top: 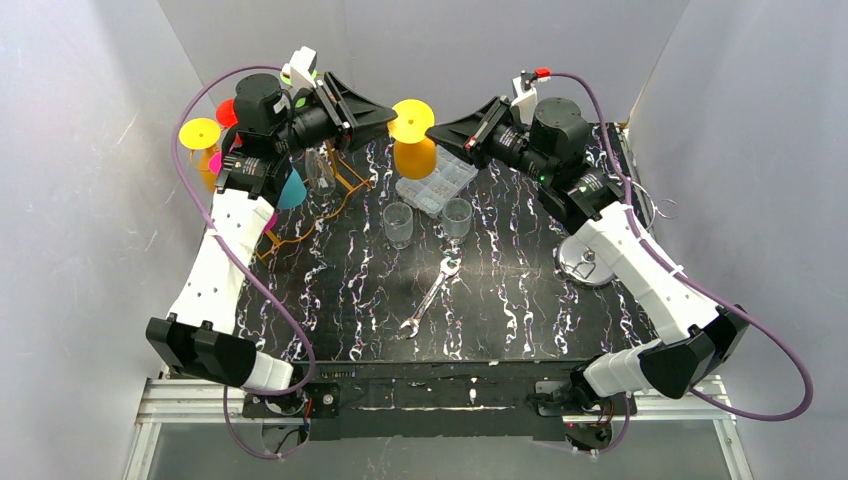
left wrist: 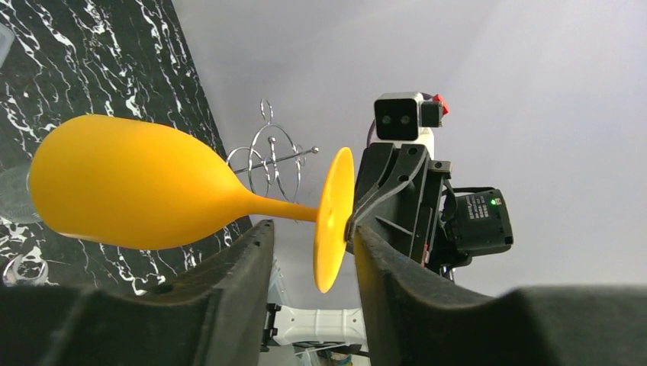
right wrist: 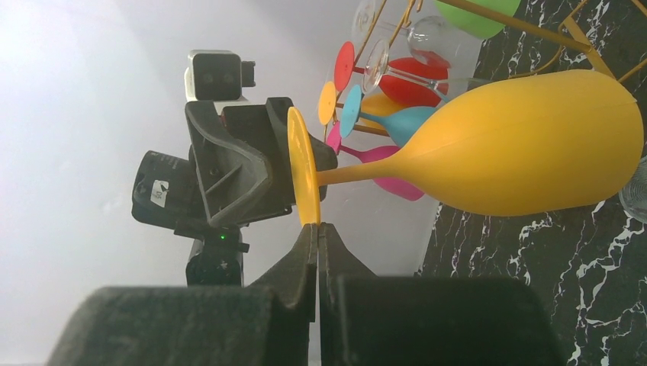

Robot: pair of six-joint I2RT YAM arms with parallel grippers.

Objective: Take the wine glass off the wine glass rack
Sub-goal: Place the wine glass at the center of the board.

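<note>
The orange wine glass (top: 414, 150) is off the gold wire rack (top: 345, 182) and sits between the two arms over the far middle of the worktop (top: 520, 320). It is upside down, its round foot uppermost and its bowl pointing down beside a clear compartment box (top: 437, 182). The bowl's rim touches nothing beneath it. The right tool (right wrist: 317, 229) has its fingers pressed together, and the edge of the foot meets their tips, so it appears to be nipping the foot's rim. The left tool (left wrist: 310, 227) is partly open, one finger on either side of the foot and stem. The foot lies close to one finger and apart from the other, so this tool grips nothing. The two tools face each other tip to tip across the foot. The rack stands at the far left of the worktop, just behind the left arm. Other glasses hang on it, among them a teal glass (top: 292, 190), a red glass (right wrist: 416, 84) and a clear one. Nearer the arms stand two clear tumblers (top: 398, 222), and a wrench (top: 430, 295) lies flat nearer the front edge. A round metal base (top: 588, 262) rests by the right arm.
</note>
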